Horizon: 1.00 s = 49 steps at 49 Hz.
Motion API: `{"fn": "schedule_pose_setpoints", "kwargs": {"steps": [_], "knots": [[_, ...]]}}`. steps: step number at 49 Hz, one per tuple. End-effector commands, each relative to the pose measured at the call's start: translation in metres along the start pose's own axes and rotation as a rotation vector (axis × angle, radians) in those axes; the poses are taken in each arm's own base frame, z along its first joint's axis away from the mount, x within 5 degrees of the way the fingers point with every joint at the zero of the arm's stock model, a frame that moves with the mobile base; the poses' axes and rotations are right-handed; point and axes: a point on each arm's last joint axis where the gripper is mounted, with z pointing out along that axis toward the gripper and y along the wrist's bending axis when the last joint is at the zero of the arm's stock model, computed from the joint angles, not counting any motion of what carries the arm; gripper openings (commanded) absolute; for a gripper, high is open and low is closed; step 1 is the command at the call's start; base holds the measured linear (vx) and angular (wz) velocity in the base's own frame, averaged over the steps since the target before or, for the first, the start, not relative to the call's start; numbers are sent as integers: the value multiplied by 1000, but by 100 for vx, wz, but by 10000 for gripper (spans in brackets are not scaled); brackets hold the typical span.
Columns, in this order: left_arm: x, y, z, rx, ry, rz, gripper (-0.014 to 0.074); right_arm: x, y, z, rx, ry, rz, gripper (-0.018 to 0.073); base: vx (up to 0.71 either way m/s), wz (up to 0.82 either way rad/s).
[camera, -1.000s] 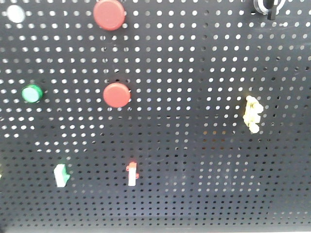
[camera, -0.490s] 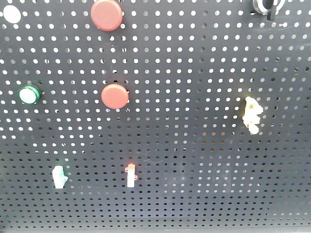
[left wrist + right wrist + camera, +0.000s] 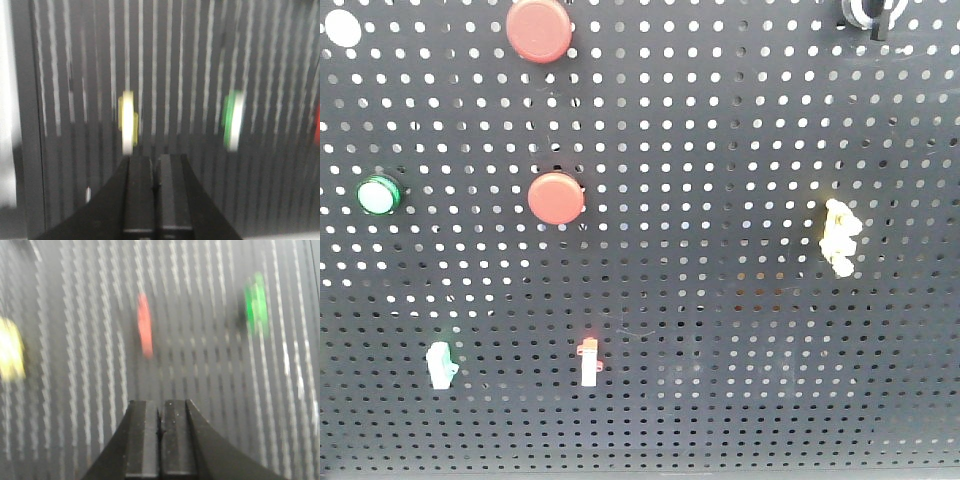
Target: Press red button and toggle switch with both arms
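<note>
In the front view the larger red button [image 3: 540, 28] sits at the top of the black pegboard [image 3: 720, 330], partly cut by the frame edge. The toggle switch [image 3: 868, 12], black with a white ring, is cut off at the top right. Neither gripper shows in that view. My left gripper [image 3: 155, 159] is shut with nothing in it and points at the board. My right gripper [image 3: 161, 404] is also shut and empty, facing the board below a blurred red shape [image 3: 145, 326]; I cannot tell which red button that is.
A smaller red button [image 3: 556, 198], a green button [image 3: 378, 195], a green-tipped lever [image 3: 440, 362], a red-tipped lever [image 3: 590, 360] and a yellow clip [image 3: 838, 236] sit on the board. The left wrist view shows blurred yellow-white [image 3: 128, 122] and green [image 3: 233, 120] pieces.
Everything on the board has shifted slightly left and down in the front view over the last second, then held still. Both wrist views are motion-blurred.
</note>
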Motion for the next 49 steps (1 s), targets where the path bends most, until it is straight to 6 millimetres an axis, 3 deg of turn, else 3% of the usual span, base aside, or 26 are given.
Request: {"fn": "schedule_pose_setpoints", "kwargs": {"steps": [1, 11, 22, 26, 40, 49], "knots": [[-57, -2, 5, 1, -157, -6, 2, -60, 3, 12, -7, -86, -94, -3, 0, 0], [-140, -7, 50, 17, -67, 68, 2, -130, 4, 67, -13, 55, -105, -3, 0, 0], [-194, -12, 112, 34, 29, 113, 2, -158, 6, 117, -15, 120, -86, -3, 0, 0], [-202, -12, 122, 36, 26, 103, 2, -159, 6, 123, -15, 124, -72, -3, 0, 0], [-217, -22, 129, 130, 29, -13, 2, -159, 7, 123, -22, 114, 16, -3, 0, 0], [-220, -59, 152, 442, 55, 49, 2, -157, 8, 124, -28, 135, 79, -3, 0, 0]]}}
